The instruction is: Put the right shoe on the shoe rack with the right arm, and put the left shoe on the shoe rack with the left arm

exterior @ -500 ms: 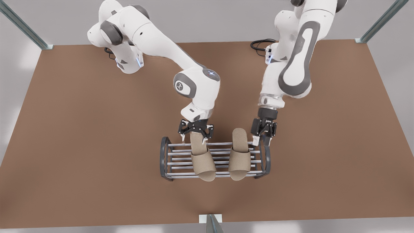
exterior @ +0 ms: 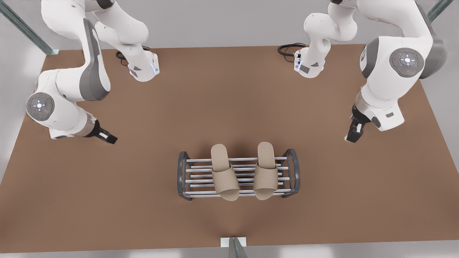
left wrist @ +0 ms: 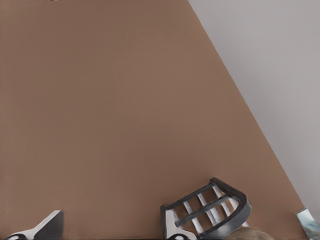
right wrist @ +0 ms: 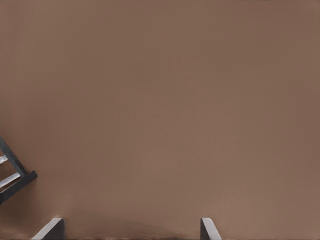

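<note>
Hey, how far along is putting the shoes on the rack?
It looks finished. One slipper and the other slipper lie side by side on the shoe rack. Nothing is in hand: the left gripper and right gripper are open, empty, away from the rack. Nothing appears left.

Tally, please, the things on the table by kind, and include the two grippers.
Beige slippers: 2, both on the rack
Shoe rack: 1
Grippers: 2, left gripper and right gripper, both open, off the rack
Total: 5
</note>
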Tool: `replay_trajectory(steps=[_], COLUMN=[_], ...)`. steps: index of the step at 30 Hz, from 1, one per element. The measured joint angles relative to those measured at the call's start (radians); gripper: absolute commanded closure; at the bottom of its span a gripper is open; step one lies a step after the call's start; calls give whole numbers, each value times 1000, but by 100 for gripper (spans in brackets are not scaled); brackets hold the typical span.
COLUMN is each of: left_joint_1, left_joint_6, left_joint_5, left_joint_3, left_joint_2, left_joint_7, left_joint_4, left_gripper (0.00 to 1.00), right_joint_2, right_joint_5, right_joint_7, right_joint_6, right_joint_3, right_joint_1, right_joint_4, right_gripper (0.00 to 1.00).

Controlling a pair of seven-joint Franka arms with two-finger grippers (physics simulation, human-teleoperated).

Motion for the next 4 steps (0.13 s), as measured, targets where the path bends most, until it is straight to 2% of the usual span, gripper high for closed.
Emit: replay_trajectory(steps=[2,4], left_joint_1=[43,61], left_joint_6=[-43,-74], left_joint_5=[-13,-21], left_joint_3=[-6,-9], left_joint_2=[71,65], left_joint_7=[161,306], left_joint_4=[-2,6], left_gripper=[0,0], right_joint_2=[17,28], right_joint_5=[-10,-17], right_joint_7=[-50,-95], right_joint_6=[-3,-5], right_joint_3=[2,1], right_joint_1=[31,18], right_joint_4=[13,19], right_gripper=[0,0])
